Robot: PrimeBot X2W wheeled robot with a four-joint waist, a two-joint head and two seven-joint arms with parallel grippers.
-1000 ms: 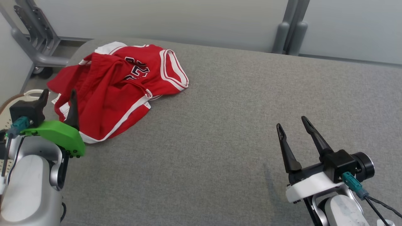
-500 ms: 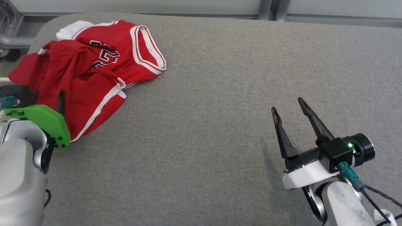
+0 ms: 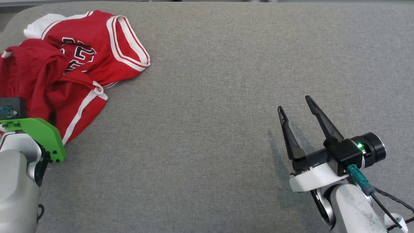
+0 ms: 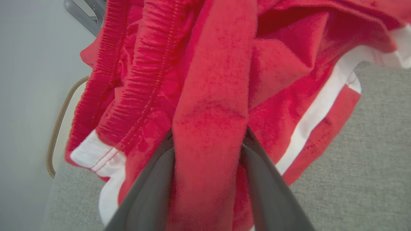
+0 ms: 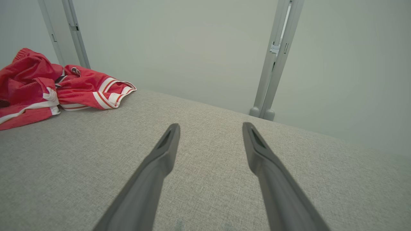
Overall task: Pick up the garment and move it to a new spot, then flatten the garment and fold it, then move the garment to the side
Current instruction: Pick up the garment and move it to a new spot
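The red garment (image 3: 81, 64) lies crumpled at ten o'clock on the grey cushion (image 3: 210, 97) — light, limp, probably slippery, best taken by a bunched fold. The left gripper (image 4: 208, 133) straddles one, jaws wide; whether they pinch, I cannot tell. The right gripper (image 3: 293, 103), at four o'clock, gapes empty.

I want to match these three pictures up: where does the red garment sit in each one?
Head view: red garment in the upper left corner.
Left wrist view: garment across most of the picture, one fold between the fingers of the left gripper.
Right wrist view: garment at the left edge, above the middle.
Shared landmark: the grey cloth surface beneath it.
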